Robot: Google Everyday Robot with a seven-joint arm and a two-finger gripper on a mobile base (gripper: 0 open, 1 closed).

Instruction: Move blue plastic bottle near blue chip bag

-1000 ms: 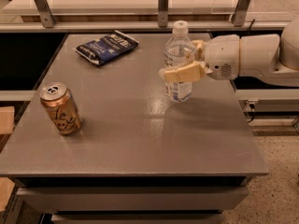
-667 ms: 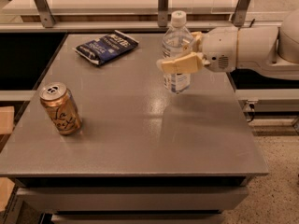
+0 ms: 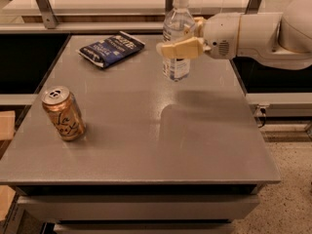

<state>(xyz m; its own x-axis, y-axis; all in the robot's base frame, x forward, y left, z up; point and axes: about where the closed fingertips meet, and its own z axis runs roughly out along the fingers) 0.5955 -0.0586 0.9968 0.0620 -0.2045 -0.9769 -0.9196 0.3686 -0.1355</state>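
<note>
The blue plastic bottle (image 3: 177, 35) is clear with a white cap and stands upright, held just above the grey table (image 3: 146, 130) toward its back. My gripper (image 3: 181, 42) comes in from the right and is shut on the bottle at mid-height, one tan finger (image 3: 180, 49) across its front. The blue chip bag (image 3: 111, 48) lies flat at the back left of the table, a short way left of the bottle.
A gold-orange soda can (image 3: 63, 113) stands near the table's left edge. A shelf with metal posts (image 3: 41, 4) runs along behind the table. My white arm (image 3: 258, 30) reaches over the table's right edge.
My gripper has carried the bottle up and to the left, toward the back of the table and closer to the chip bag. The can and bag have not moved.
</note>
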